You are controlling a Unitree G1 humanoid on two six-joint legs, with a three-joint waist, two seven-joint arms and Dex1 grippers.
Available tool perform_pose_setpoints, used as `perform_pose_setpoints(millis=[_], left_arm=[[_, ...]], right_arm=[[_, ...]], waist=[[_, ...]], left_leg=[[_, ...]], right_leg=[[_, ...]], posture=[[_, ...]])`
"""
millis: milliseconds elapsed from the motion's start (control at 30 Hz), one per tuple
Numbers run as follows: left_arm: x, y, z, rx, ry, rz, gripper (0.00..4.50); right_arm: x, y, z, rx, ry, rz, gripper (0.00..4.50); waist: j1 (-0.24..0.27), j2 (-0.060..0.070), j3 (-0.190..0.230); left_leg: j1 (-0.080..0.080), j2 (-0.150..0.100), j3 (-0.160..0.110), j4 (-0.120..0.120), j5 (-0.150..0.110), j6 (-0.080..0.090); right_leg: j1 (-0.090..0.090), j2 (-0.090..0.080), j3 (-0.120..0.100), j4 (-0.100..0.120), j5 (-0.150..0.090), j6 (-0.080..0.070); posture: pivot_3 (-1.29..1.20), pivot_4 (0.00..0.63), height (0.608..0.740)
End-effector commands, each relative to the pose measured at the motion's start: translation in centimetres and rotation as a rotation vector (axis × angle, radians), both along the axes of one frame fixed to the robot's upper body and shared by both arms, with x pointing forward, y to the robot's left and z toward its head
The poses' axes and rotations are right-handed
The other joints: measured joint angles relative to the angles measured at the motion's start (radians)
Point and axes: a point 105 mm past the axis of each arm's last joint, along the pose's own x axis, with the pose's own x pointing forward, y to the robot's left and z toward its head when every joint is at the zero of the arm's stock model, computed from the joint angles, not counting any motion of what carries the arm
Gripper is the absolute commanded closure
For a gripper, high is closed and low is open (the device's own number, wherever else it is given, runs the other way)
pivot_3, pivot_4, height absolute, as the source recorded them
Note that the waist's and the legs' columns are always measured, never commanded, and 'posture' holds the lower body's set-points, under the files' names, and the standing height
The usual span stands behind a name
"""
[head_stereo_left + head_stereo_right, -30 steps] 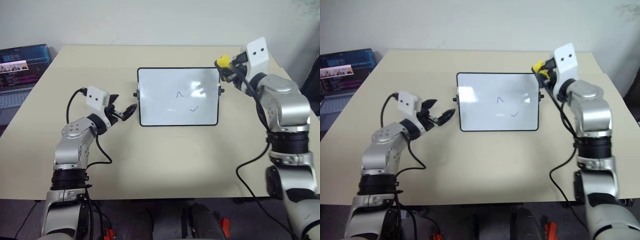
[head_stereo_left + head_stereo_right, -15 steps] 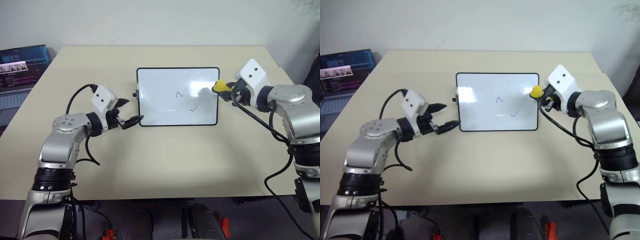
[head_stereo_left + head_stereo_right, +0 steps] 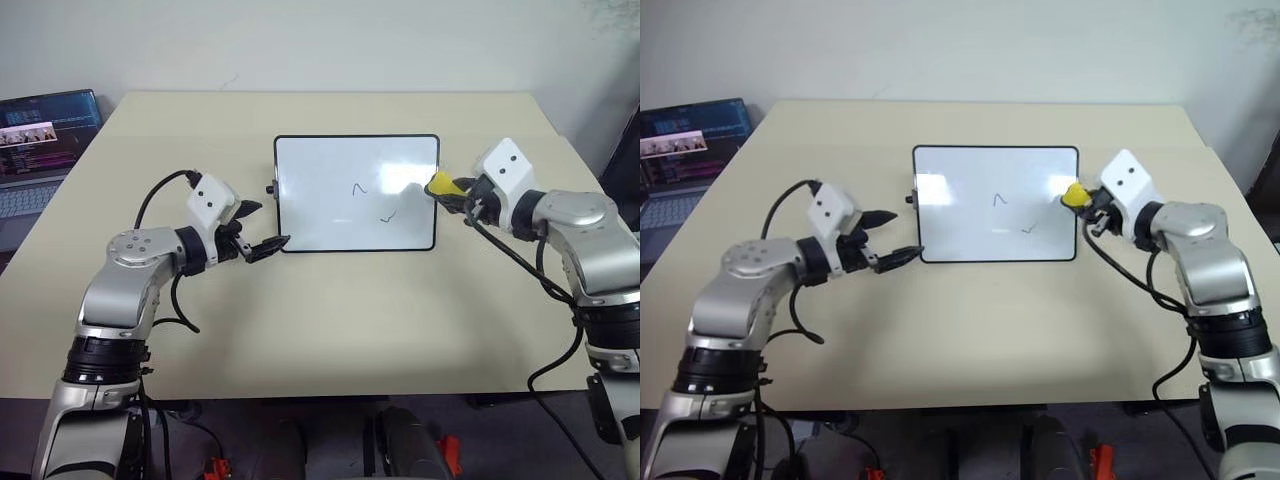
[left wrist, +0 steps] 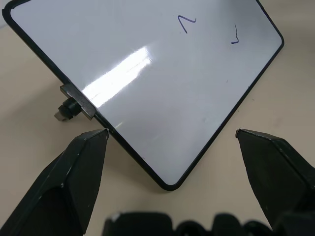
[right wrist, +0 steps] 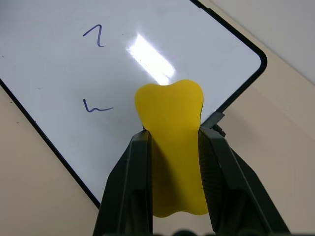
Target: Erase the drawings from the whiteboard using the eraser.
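The whiteboard (image 3: 320, 175) stands in the middle of the table. Two drawings show on it: a caret-like zigzag (image 3: 360, 187) and a tick (image 3: 388, 216), seen too in the right wrist view as zigzag (image 5: 94, 35) and tick (image 5: 96, 107). My right gripper (image 3: 447, 189) is shut on the yellow eraser (image 5: 172, 128), which hangs over the board's right edge, right of both marks. My left gripper (image 3: 266, 224) is open at the board's lower left corner, and that corner (image 4: 170, 183) shows between its fingers in the left wrist view.
An open laptop (image 3: 40, 140) stands off the table's left side. The board's small black side knob (image 4: 66, 109) sticks out on its left edge. Bare tan tabletop (image 3: 330, 320) stretches in front of the board.
My right gripper has come down with the eraser from beyond the board's upper right corner to its right edge. My left gripper has edged closer to the lower left corner.
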Motion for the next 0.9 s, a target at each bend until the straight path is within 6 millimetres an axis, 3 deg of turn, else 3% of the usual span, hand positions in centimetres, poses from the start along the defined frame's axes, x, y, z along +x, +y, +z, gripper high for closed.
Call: perform_pose_setpoints(millis=[33,400,633,733,900], left_arm=[[-0.4,-0.3,1.0,0.018,-0.04,-0.022,0.0],[-0.4,-0.5,0.6,0.018,-0.031,-0.027,0.0],[-0.4,-0.6,0.5,0.018,-0.026,-0.034,0.0],[-0.4,-0.7,0.4,0.019,-0.024,-0.036,0.0],[-0.2,-1.3,-0.5,0.013,-0.005,-0.045,0.0]], right_arm=[[-0.7,0.4,2.7,0.054,-0.108,0.014,3.53],[-1.0,-0.1,1.6,0.116,-0.121,-0.011,3.53],[-1.1,0.5,1.9,0.115,-0.129,0.009,3.53],[-0.9,1.6,2.3,0.133,-0.14,0.032,3.53],[0.8,5.6,3.6,0.183,-0.192,0.083,3.53]], waist=[[-0.001,0.0,0.0],[0.0,0.0,0.0],[-0.001,0.0,0.0],[-0.002,0.0,0.0],[-0.006,0.0,0.0]], left_leg=[[0.0,0.0,0.0,0.0,0.0,0.0],[0.0,0.0,0.0,0.001,0.0,0.0],[0.001,0.0,0.0,0.002,0.0,0.0],[0.003,0.0,0.0,0.002,0.0,0.0],[0.011,0.0,0.002,0.001,0.0,0.0]], right_leg=[[0.0,0.0,0.0,0.0,0.0,0.0],[0.001,0.0,0.0,0.001,0.0,0.0],[0.002,0.0,0.0,0.002,0.0,0.0],[0.004,0.0,0.0,0.001,0.0,0.0],[0.01,0.001,0.002,0.002,0.0,0.0]], posture=[[0.0,0.15,0.74],[0.0,0.15,0.74],[0.0,0.15,0.74],[0.0,0.15,0.74],[0.0,0.15,0.74]])
